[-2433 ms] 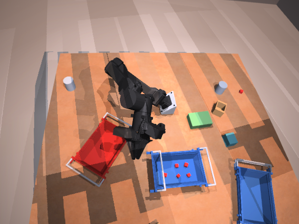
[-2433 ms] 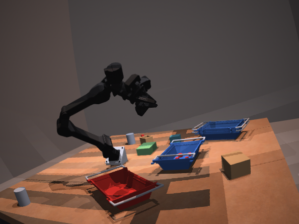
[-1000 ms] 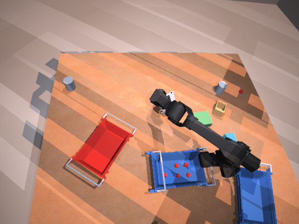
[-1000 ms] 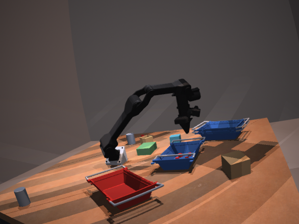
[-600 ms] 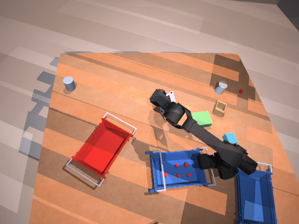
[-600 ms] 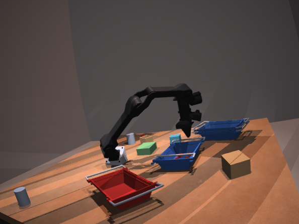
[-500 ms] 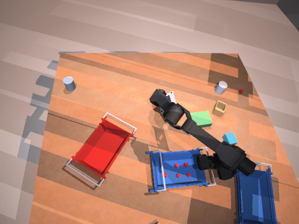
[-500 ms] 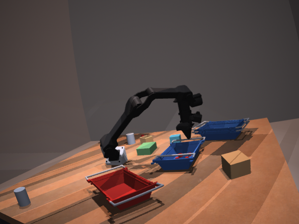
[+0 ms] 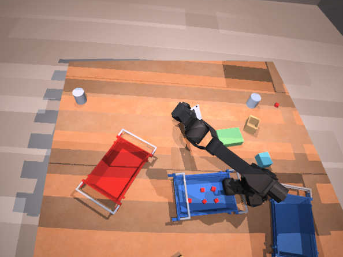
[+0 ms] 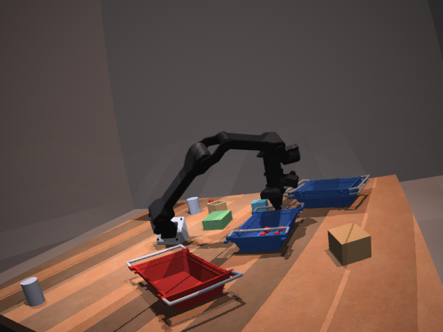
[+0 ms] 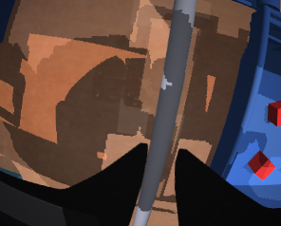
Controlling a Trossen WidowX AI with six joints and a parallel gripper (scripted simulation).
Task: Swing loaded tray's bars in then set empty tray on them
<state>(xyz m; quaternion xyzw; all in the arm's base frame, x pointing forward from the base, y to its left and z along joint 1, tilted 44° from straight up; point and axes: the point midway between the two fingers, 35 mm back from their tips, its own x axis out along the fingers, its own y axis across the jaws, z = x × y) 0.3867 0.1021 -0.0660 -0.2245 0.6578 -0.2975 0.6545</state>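
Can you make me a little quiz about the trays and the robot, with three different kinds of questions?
1. True or false: the red tray has no blocks inside.
2. What colour is the tray holding the small red blocks? A) green B) blue C) yellow
3. Fill the gap: one bar of the loaded tray crosses its top; the other, near the gripper, sticks ____.

Key: 1 true; 2 B; 3 out
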